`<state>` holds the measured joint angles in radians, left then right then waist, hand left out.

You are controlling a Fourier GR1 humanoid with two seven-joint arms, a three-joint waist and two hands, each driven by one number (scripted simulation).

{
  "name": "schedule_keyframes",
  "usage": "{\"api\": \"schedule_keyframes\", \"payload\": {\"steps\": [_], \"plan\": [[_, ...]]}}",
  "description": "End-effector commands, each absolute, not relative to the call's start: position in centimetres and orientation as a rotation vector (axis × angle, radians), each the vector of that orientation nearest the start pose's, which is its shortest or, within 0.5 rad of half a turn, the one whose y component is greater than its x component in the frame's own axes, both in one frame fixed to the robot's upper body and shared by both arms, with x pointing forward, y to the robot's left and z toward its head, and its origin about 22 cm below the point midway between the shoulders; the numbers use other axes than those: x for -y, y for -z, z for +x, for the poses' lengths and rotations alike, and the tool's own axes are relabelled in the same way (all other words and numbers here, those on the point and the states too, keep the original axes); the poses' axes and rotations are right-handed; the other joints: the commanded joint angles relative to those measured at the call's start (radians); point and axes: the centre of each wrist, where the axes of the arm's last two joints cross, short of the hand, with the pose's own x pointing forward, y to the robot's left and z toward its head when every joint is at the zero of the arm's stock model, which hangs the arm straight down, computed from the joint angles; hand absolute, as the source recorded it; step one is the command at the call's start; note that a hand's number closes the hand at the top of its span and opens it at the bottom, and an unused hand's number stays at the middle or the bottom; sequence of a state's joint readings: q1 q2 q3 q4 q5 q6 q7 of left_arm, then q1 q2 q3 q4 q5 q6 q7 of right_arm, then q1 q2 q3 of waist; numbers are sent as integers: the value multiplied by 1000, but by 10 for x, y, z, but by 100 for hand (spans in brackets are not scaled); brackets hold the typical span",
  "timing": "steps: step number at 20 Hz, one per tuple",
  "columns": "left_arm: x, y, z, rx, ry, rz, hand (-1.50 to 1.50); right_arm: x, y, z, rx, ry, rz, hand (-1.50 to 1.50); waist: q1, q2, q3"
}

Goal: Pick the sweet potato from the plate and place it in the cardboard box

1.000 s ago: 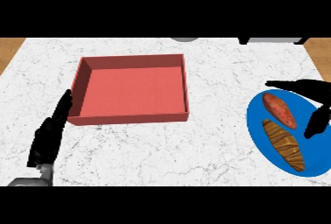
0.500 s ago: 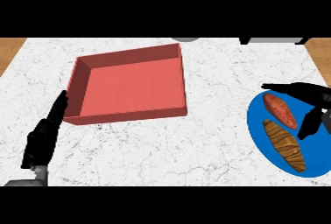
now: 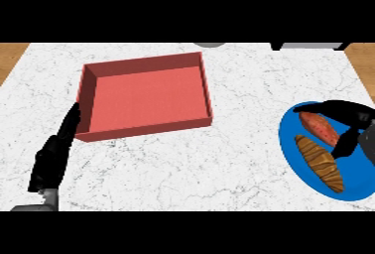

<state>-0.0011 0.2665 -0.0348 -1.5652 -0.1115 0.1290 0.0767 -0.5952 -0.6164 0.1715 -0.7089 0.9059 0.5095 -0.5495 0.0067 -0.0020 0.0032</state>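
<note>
worktop (image 3: pixel 219 163): white marble, grey veins | floor (image 3: pixel 11 57): brown wood, upper corners | light: even

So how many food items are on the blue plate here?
2. A reddish sweet potato lies on the upper part of the round blue plate, and a brown ridged pastry below it. The right robot hand may hide more.

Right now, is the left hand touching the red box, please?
Touching: the head view shows the left hand's straight fingertips against the red box's left wall.
</note>
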Motion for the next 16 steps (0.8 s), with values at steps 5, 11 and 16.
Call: {"api": "schedule_keyframes", "payload": {"steps": [5,11,16], "plan": [[-283,-9,244,1451,206,385,0,384,-32,362,1120,-1567,-438,150,1,4,-3],[-304,-21,247,1448,202,366,0,368,-35,376,1227,-1522,-531,150,6,4,-3],[-274,-13,244,1465,219,344,0,316,-84,414,1421,-1635,-567,150,28,7,-3]]}}
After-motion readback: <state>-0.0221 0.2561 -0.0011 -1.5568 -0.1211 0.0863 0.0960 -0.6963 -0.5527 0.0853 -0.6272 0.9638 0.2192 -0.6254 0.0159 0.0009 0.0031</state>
